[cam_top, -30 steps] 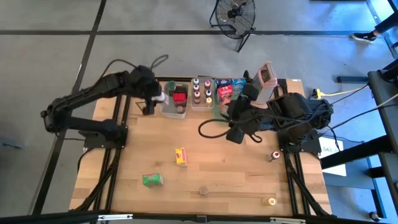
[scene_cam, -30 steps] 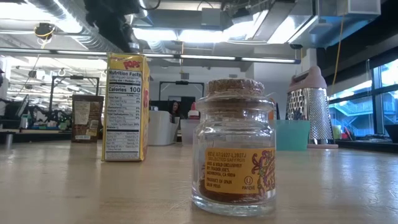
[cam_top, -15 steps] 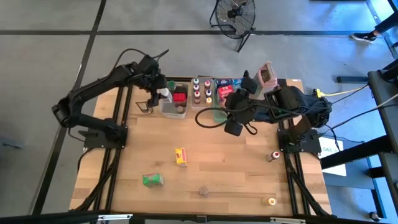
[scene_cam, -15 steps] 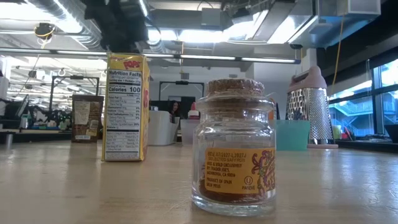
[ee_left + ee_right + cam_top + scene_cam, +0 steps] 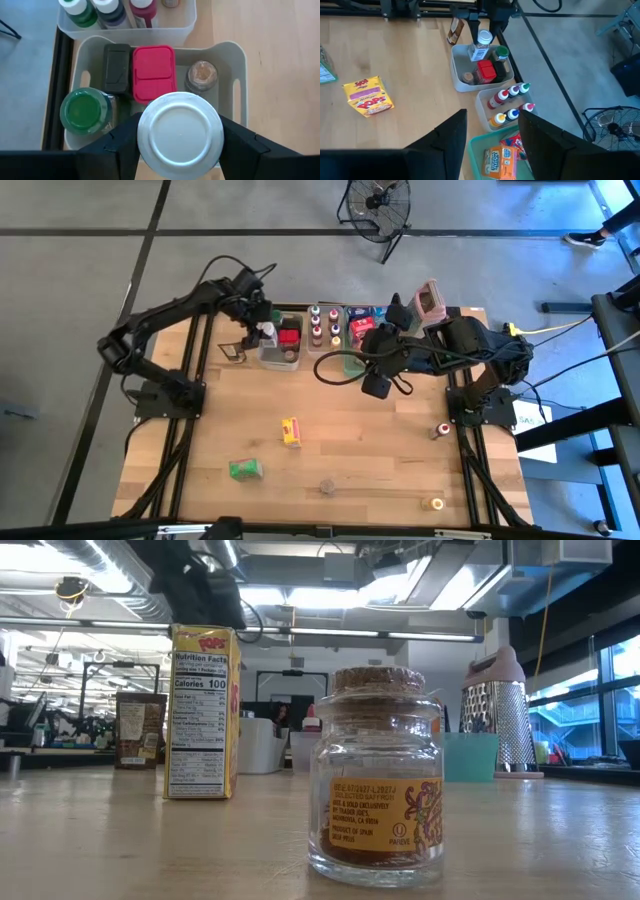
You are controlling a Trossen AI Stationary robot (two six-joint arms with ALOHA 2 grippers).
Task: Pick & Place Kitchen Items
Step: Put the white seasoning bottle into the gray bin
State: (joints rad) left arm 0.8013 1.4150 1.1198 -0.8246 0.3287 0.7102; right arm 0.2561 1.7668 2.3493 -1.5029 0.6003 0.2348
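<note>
My left gripper [image 5: 262, 331] is shut on a white-capped bottle [image 5: 180, 131] at the left end of the grey tub [image 5: 239, 70] by the far edge. A green-lidded jar [image 5: 85, 110], a black box [image 5: 116, 67], a red box [image 5: 153, 67] and a cork-topped jar [image 5: 201, 77] lie in that tub. My right gripper [image 5: 487, 145] hovers open above the green tray [image 5: 479, 150], holding nothing. On the bare wood stand a yellow Pops box [image 5: 290, 430], a green box [image 5: 244, 469] and a cork-topped jar [image 5: 378, 775]. My left gripper pinches the bottle between its two fingers [image 5: 120, 145], one on each side just below the white cap [image 5: 150, 150]. The fingers come down from above at a slant. The bottle [image 5: 480, 46] stays upright inside the tub's left end; whether its base rests there does not show.
A clear tub of colour-capped bottles [image 5: 325, 328] stands beside the grey tub, then the green tray with food boxes [image 5: 362, 325] and the pink-topped grater [image 5: 428, 302]. A small bottle [image 5: 441, 429] and a small jar [image 5: 435, 503] stand near the right edge.
My left arm has swung toward the grey tub and sunk, carrying the white-capped bottle from beside the tub's left end down into it, still upright. My right gripper has drawn back a little toward the far edge and then kept still.
</note>
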